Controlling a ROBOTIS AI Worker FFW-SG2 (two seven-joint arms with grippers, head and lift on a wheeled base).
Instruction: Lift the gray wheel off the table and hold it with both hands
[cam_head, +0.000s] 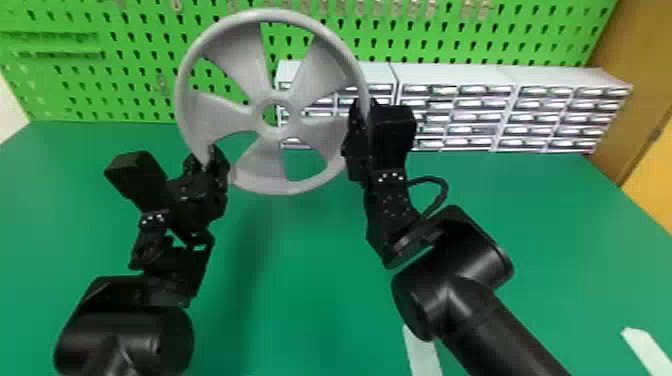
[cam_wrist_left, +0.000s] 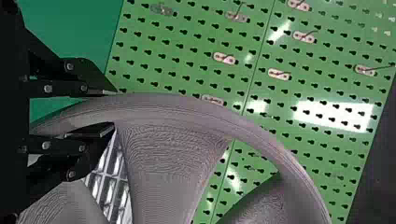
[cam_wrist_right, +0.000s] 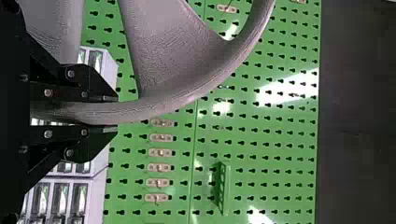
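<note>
1. Wheel (cam_head: 274, 96) up off the table (cam_head: 310, 260), tilted, its open spokes facing the head camera.
2. Left gripper (cam_wrist_left: 115, 108) clamped on the rim near a spoke; right gripper (cam_wrist_right: 117, 113) clamped on the opposite side.
3. Step in hand, my reading: the two-handed hold, lift seemingly done.
4. Next: keep both grips firm, arms level and steady; uneven movement could twist the rim loose.

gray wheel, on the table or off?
Off. The left gripper and right gripper grip the gray wheel by its rim, above the green table, a shadow beneath.
</note>
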